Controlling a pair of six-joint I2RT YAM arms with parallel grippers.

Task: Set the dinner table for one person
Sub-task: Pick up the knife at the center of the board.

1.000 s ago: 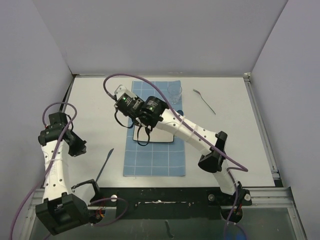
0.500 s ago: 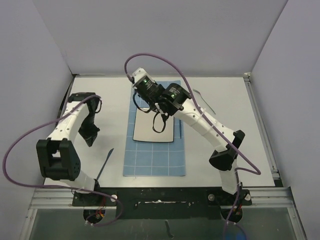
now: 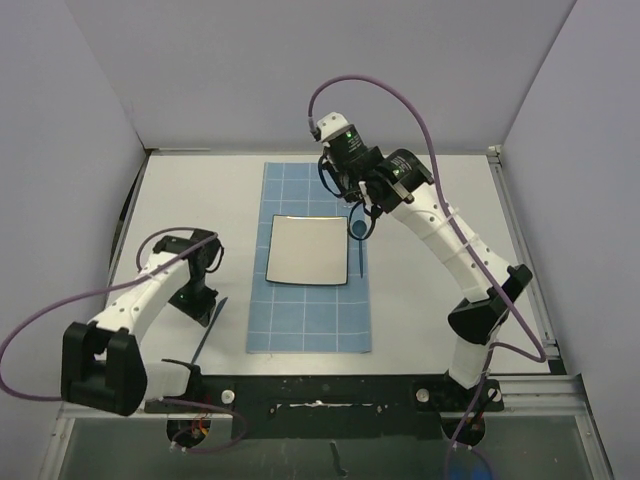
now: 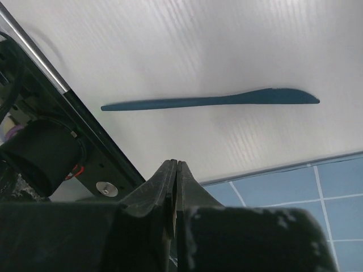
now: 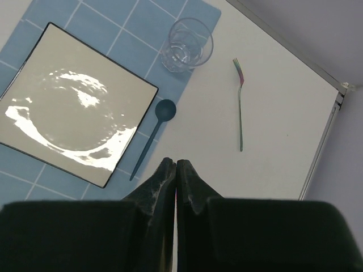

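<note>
The white dinner table (image 3: 200,195) held a blue mat (image 3: 300,325) with a square plate (image 3: 308,250) at frame centre, while the left gripper (image 4: 175,170) and the right gripper (image 5: 175,167) (both empty) were clamped closed.

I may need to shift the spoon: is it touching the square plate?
Apart. The right wrist view shows the spoon lying beside the plate, with a strip of blue mat visible between them all along its edge.

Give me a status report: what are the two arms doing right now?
Left tool shut, empty, near the knife. Right tool shut, empty. Plate, glass on mat; knife, fork on bare dinner table. Nothing blocking the knife.
</note>
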